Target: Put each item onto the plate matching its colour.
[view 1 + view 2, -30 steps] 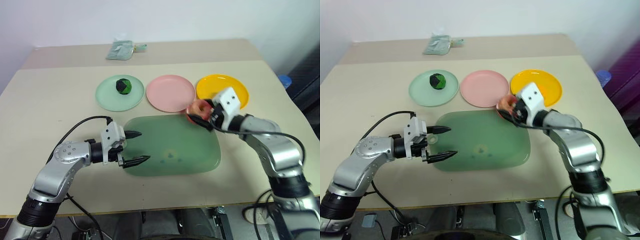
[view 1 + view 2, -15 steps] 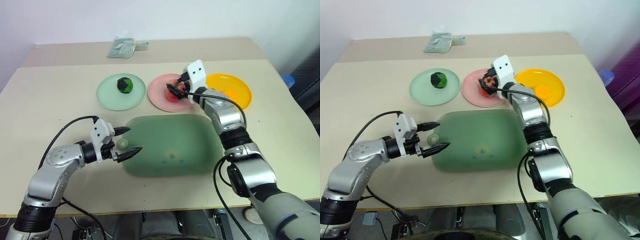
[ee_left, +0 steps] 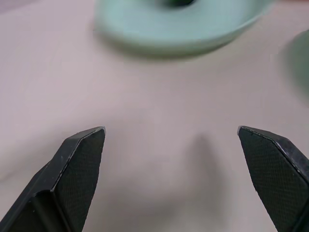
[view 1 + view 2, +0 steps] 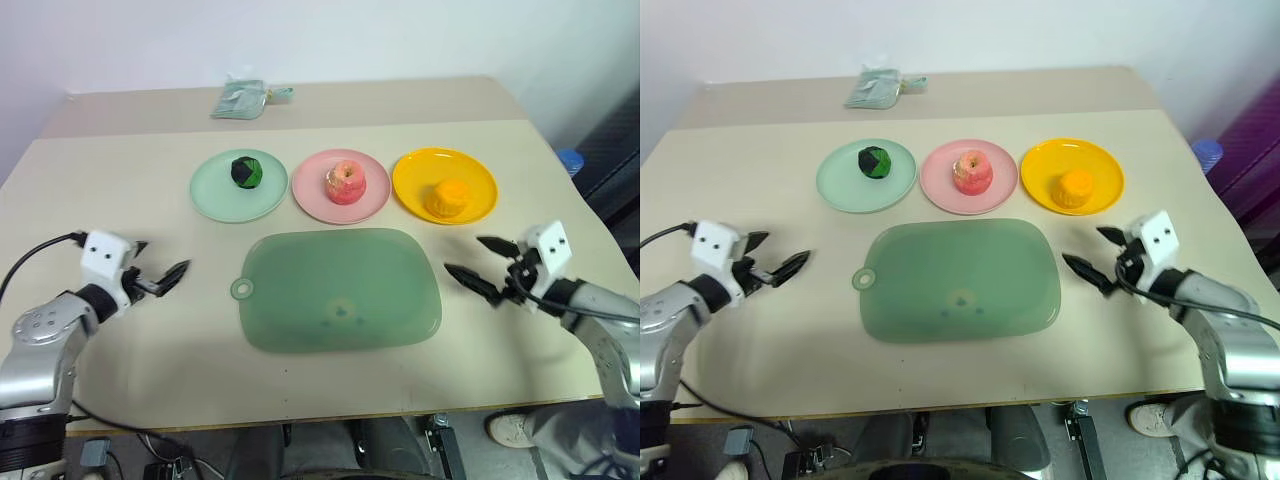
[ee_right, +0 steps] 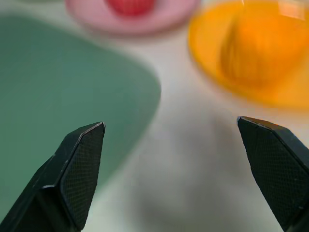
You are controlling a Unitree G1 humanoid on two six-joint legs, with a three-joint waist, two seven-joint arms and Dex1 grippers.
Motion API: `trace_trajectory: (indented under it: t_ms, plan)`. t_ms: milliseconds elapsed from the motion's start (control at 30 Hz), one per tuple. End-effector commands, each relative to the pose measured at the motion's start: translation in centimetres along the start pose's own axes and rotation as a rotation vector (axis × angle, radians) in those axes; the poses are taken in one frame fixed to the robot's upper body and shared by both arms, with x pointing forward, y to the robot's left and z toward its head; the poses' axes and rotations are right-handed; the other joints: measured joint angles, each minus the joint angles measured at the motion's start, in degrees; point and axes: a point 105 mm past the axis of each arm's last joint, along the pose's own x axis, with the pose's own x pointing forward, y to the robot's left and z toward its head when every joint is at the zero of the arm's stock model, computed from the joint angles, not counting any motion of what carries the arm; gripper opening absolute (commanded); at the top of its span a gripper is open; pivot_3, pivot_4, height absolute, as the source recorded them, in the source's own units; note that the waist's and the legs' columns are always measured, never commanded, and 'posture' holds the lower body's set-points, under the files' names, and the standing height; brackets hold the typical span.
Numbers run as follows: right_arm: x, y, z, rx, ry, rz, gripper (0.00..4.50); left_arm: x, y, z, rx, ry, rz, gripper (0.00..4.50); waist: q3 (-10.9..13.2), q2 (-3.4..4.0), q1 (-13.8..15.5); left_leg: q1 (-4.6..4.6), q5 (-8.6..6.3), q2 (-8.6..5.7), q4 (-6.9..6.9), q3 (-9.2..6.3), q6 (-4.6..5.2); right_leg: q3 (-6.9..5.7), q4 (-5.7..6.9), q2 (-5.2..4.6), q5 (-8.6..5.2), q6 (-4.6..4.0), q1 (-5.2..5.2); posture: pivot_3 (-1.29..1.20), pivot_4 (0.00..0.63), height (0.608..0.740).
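The dark green-and-black ball (image 4: 246, 171) rests on the mint green plate (image 4: 215, 195). On the pink plate (image 4: 310, 200) stands the pink-red apple (image 4: 345, 182), upright. The orange fruit (image 4: 447, 196) sits on the yellow-orange plate (image 4: 415, 175). My left gripper (image 4: 160, 262) hangs open over bare table at the left, well short of the mint plate (image 3: 178, 29). At the right, my right gripper (image 4: 465, 255) is open and empty, below the yellow-orange plate and beside the board's right edge. Its wrist view looks toward the orange fruit (image 5: 260, 43) and the pink plate (image 5: 130, 17).
A large translucent green board (image 4: 340, 290) lies in the middle of the table, in front of the plates. A folded greenish packet (image 4: 240, 100) lies at the table's back. A blue object (image 4: 568, 160) shows past the right table edge.
My right gripper opened, left the apple on the pink plate and drew back to the right. My left gripper swung left off the green board, staying open.
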Motion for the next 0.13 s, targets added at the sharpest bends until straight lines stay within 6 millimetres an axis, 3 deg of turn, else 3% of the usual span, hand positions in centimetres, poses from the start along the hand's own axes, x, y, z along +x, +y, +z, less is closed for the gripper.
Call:
trace_trajectory:
  t_ms: [33, 133]
  plan:
    - [-0.61, -0.06, 1.34, -0.046, -0.027, 0.002, 4.45, -0.57, 0.14, 1.17, 0.034, -0.047, 0.022, 4.50, 0.0, 0.00, 0.1, 0.05, 0.00, 0.00, 0.03, 0.00, 0.00, 0.00, 0.00, 0.00, 0.00, 0.00, 0.08, 0.00, 0.150, 0.740]
    - [0.25, -0.18, 1.88, -0.054, -0.043, 0.012, 4.45, -0.43, -0.24, 1.42, 0.023, -0.060, 0.028, 4.50, 0.0, 0.00, 0.1, 0.06, 0.00, -0.01, 0.06, -0.03, 0.00, -0.01, 0.00, -0.01, 0.00, 0.00, 0.11, 0.00, 0.150, 0.740]
